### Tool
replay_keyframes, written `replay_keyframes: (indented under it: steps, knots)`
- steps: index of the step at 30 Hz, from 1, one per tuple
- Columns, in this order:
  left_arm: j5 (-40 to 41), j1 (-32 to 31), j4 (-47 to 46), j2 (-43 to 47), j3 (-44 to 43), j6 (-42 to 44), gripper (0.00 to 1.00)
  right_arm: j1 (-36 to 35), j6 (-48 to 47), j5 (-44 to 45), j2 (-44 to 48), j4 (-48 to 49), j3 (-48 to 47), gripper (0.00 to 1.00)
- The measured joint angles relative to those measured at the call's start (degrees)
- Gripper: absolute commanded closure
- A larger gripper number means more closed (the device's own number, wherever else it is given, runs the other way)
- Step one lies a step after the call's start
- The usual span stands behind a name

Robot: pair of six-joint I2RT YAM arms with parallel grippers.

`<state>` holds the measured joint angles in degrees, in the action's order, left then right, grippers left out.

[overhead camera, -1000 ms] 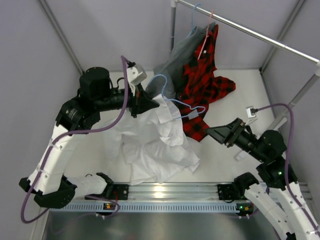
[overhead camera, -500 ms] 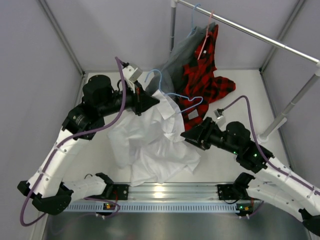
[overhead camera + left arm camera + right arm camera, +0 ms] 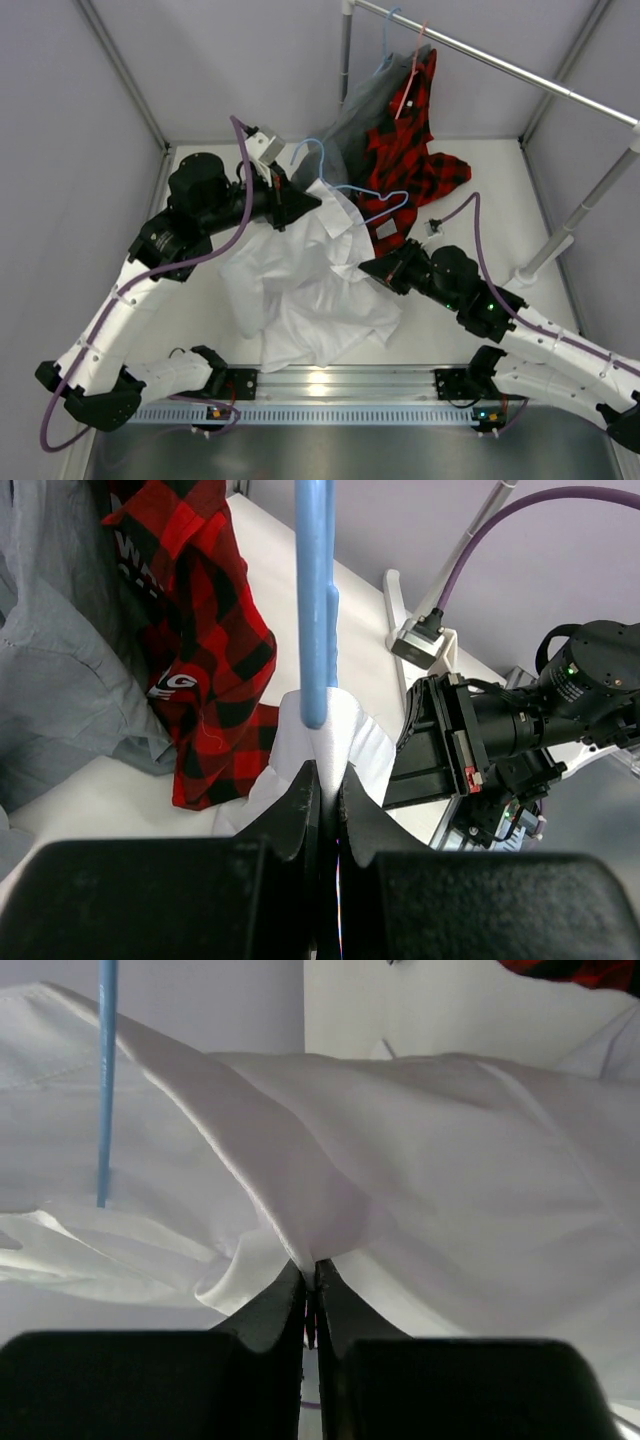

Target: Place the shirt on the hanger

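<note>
The white shirt (image 3: 300,290) lies crumpled in the middle of the table, its upper part lifted. My left gripper (image 3: 318,203) is shut on a raised fold of it (image 3: 340,735). The light-blue hanger (image 3: 368,190) sticks out of that fold just past the fingertips, and its bar (image 3: 318,600) rises straight up in the left wrist view. My right gripper (image 3: 365,268) reaches in from the right and is shut on another fold of the shirt (image 3: 450,1160) at its right edge. In the right wrist view a thin stretch of the hanger (image 3: 104,1080) shows at far left.
A red-and-black plaid shirt (image 3: 405,170) and a grey garment (image 3: 350,125) hang from the rail (image 3: 500,65) at the back, their hems trailing onto the table just behind the hanger. The rack's right post (image 3: 565,235) stands near the right arm. Grey walls close in on three sides.
The right arm has swung left from the table's right side to the shirt, and its jaws have closed on a fold. The left arm shifted slightly and still holds its fold.
</note>
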<state>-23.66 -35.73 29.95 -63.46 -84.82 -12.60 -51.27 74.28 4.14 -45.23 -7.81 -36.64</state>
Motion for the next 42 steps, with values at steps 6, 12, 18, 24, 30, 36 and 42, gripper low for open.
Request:
replay_keyframes:
  steps: [6, 12, 18, 24, 30, 36, 42]
  knots:
    - [0.7, 0.0, 0.0, 1.16, 0.85, 0.61, 1.0, 1.38, -1.4, 2.78, 1.16, -1.22, 0.0, 1.0]
    - [-6.23, -0.26, -2.75, 6.78, 5.92, 2.47, 1.0, 20.06, -6.99, -5.51, 5.33, -7.06, -1.66, 1.0]
    - [-11.93, -0.46, -5.44, 10.91, 12.74, 3.85, 1.0, 31.36, -16.39, -16.63, 3.23, -15.04, -11.37, 1.0]
    - [-9.66, -0.46, -6.8, 15.32, 18.75, 6.16, 1.0, 34.69, -25.03, -21.73, 0.63, -24.94, -18.93, 1.0]
    - [-7.96, -0.61, -6.27, 15.47, 19.08, 8.39, 1.0, 34.69, -33.14, -21.33, -5.18, -34.82, -28.02, 1.0]
    - [-4.44, -4.17, -3.34, 12.11, 17.81, 13.11, 1.0, 34.67, -42.27, -16.65, -13.31, -45.24, -41.4, 1.0]
    - [8.66, -17.81, 0.7, 6.43, 13.38, 18.1, 1.0, 30.73, -48.83, -7.58, -20.04, -53.68, -52.5, 1.0]
